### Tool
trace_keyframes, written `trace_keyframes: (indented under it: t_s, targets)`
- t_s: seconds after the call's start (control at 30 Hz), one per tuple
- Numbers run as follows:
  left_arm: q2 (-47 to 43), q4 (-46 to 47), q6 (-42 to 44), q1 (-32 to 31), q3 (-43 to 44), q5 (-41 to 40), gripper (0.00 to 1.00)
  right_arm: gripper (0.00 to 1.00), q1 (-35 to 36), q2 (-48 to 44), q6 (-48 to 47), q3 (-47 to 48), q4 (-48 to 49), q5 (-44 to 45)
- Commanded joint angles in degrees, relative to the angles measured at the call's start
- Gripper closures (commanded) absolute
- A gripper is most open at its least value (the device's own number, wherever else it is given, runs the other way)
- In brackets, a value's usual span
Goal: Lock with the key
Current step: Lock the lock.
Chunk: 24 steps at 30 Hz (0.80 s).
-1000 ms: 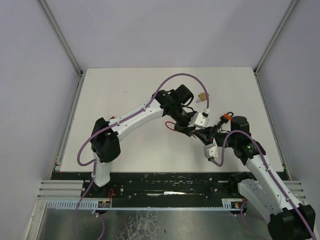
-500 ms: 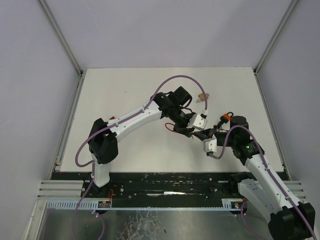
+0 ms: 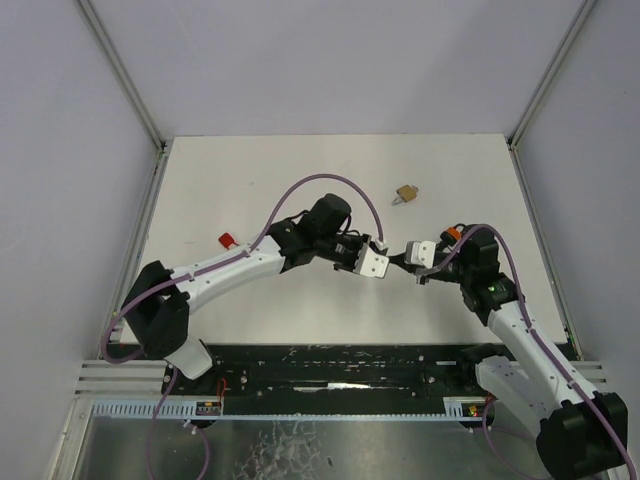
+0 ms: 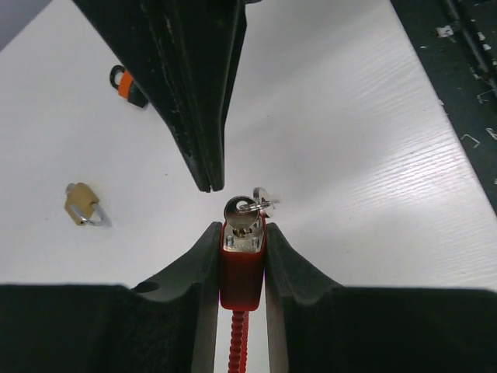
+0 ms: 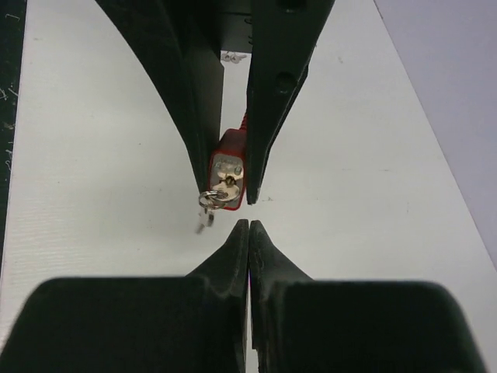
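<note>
The right jaws are pressed fully shut with nothing between them, where 1 second ago they stood partly apart. Their tips point straight at the head of a small silver key, just short of it and, as far as the wrist views show, not touching it. The key sits in the keyhole of a red metal padlock, and a thin ring with a 2nd key hangs beside it.

The left jaws grip that padlock by its body, 1 finger on each side, holding it above the white desk so that it faces the right jaws. Over the last second both pairs of jaws have turned while staying almost in place.

A small brass padlock now lies in plain view on the desk, well beyond both jaws. A small orange-and-black object lies beyond the right jaws. A small red item lies far out on the left jaws' outer side.

Shut and empty, the right jaws probably do not hold the key, so turning it would need a fresh grip. Whether the shackle is home cannot be told.
</note>
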Motion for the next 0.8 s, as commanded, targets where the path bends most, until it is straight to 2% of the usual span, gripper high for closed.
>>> trace_keyframes:
  t_s: [0.0, 0.03, 0.1, 0.17, 0.27, 0.33, 0.4, 0.57, 0.77]
  targets:
    - [-0.5, 7.6, 1.0, -0.3, -0.3, -3.5, 1.0, 1.0, -1.4, -2.6, 2.8, 2.4, 2.3, -1.3]
    - [-0.7, 8.1, 0.6, -0.2, -0.8, -4.2, 1.0, 0.95, -2.1, -3.5, 3.6, 2.0, 2.9, -2.0]
    - [-2.1, 11.9, 0.1, -0.5, -3.3, -5.0, 1.0, 0.74, -3.7, -5.0, 5.0, 1.0, 5.5, -4.9]
    - [-4.3, 18.5, 0.1, -1.0, -7.8, -6.2, 1.0, 0.63, -5.0, -5.0, 20.4, -1.2, 15.1, -8.4]
    - [-7.3, 30.3, -0.9, -1.5, -14.5, -9.9, 1.0, 0.55, -6.4, -2.4, 39.6, -2.9, 26.6, -7.8]
    - [-8.2, 37.5, -2.1, -1.5, -17.6, -11.2, 1.0, 0.55, -6.7, 0.5, 47.0, -2.8, 28.5, -4.7]
    - [-8.2, 40.5, -3.2, -1.8, -18.9, -12.0, 1.0, 0.56, -6.7, 3.8, 51.2, -2.1, 28.3, -3.1]
    - [-5.2, 41.2, -5.0, -2.2, -17.5, -11.7, 1.0, 0.65, -6.6, 8.0, 55.3, -1.7, 27.9, -1.8]
    - [-2.4, 41.0, -5.7, -2.6, -16.0, -12.4, 1.0, 0.67, -5.9, 9.0, 57.6, -1.3, 27.8, -1.1]
